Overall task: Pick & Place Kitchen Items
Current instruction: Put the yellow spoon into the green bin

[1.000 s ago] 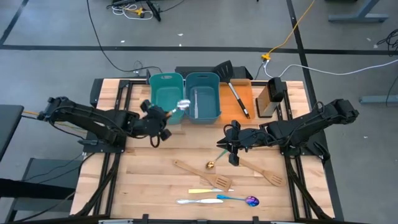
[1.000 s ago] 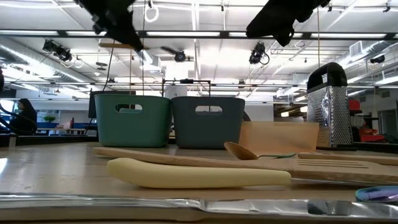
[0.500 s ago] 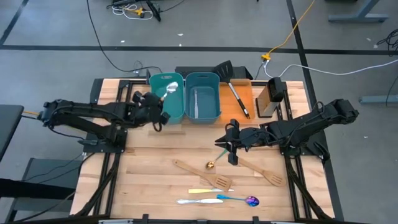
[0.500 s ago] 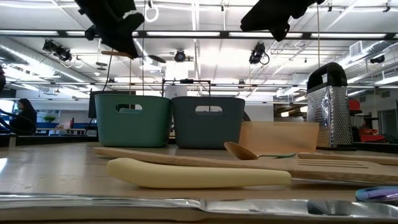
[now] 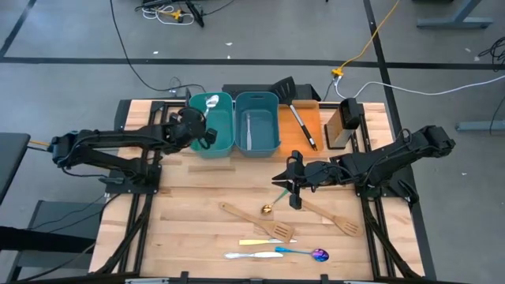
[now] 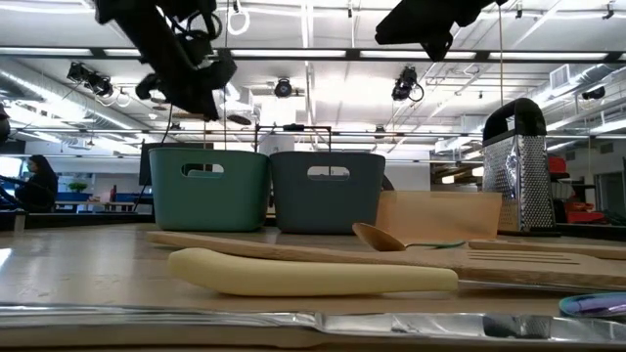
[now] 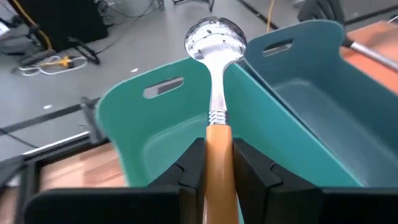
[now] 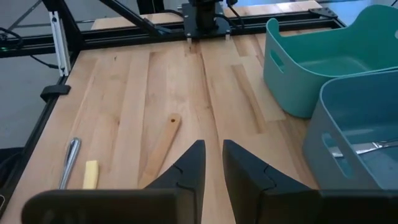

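Butcher-block table (image 5: 197,197) at lower frame holds wooden spatulas (image 5: 256,221); mid-right, the right gripper (image 5: 289,183) hovers, fingers nearly together, empty. Farther up, the left gripper (image 5: 195,130), clamped on the wooden-handled silver spoon (image 7: 214,74), has advanced over the left teal bin (image 5: 211,126), ready for release.

Legible text, labels, brands, numbers, signs: none. No marking can be read in any view.
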Robot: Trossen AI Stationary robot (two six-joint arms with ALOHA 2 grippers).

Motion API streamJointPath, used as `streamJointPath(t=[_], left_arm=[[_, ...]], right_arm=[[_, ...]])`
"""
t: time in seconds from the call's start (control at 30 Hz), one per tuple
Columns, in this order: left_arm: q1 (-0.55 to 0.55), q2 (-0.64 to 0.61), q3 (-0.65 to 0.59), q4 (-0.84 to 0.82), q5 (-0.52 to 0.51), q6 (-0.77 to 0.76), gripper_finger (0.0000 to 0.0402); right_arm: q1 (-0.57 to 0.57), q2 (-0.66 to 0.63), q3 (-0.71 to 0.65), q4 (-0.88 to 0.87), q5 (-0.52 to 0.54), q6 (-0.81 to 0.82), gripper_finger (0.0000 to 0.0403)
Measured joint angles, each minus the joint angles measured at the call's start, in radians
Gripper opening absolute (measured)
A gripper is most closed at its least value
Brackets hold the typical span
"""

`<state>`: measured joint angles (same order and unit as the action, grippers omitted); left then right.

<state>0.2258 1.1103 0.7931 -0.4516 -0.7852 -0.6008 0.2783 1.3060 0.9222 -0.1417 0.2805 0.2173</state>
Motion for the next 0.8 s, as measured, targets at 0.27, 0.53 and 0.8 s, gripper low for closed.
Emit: streamJointPath(t=[0.27, 0.53, 0.8], left_arm=[[0.093, 0.002, -0.176, 0.266, 0.095, -0.003, 0.0063], [0.138, 0.003, -0.314, 0.420, 0.128, -0.071, 0.0063], [0.160, 0.003, -0.361, 0.512, 0.181, -0.068, 0.0063]], right_arm=[[0.000, 0.000, 0.000, 0.000, 0.000, -0.013, 0.0068], [0.000, 0.000, 0.000, 0.004, 0.018, -0.014, 0.0068], [0.000, 0.000, 0.000, 0.011, 0.044, -0.014, 0.0068]])
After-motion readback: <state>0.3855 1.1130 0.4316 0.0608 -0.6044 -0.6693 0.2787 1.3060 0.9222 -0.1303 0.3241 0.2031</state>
